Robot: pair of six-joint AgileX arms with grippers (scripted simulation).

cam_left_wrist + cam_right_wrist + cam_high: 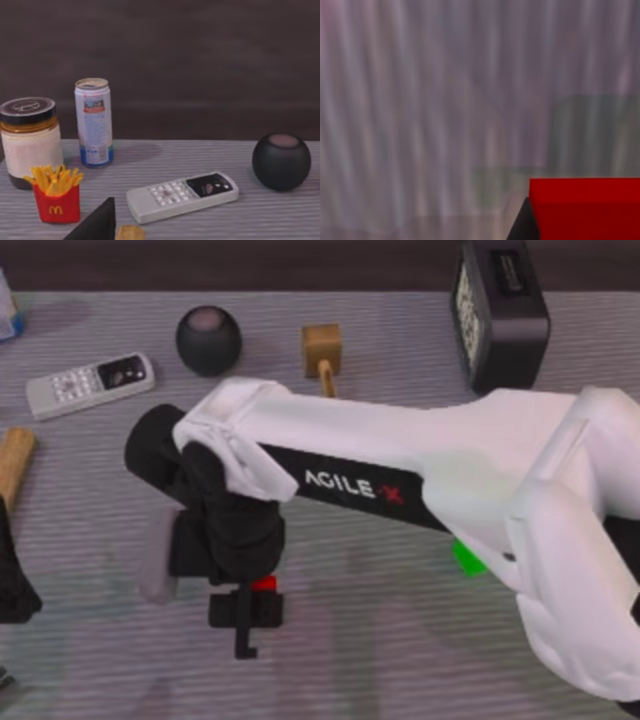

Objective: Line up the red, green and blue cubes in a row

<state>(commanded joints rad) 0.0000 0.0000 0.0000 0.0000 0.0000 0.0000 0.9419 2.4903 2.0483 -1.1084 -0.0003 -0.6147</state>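
Observation:
The red cube (pixel 264 584) shows as a small red patch left of the table's middle, inside my right gripper (pixel 254 592), which is shut on it. In the right wrist view the red cube (pixel 585 207) fills the lower corner with a black fingertip (pixel 522 227) against its side. A corner of the green cube (pixel 465 558) peeks out from under my right arm, right of centre. The blue cube is hidden. My left gripper (pixel 12 585) stays parked at the left edge; only one dark fingertip (pixel 97 222) shows in its wrist view.
Along the back stand a white remote (pixel 90 384), a black round speaker (pixel 209 340), a wooden mallet (pixel 323 350) and a black box (pixel 503 310). A wooden cylinder (pixel 14 462) lies at the left. A can (pixel 94 122), jar (pixel 30 140) and fries box (pixel 56 195) stand far left.

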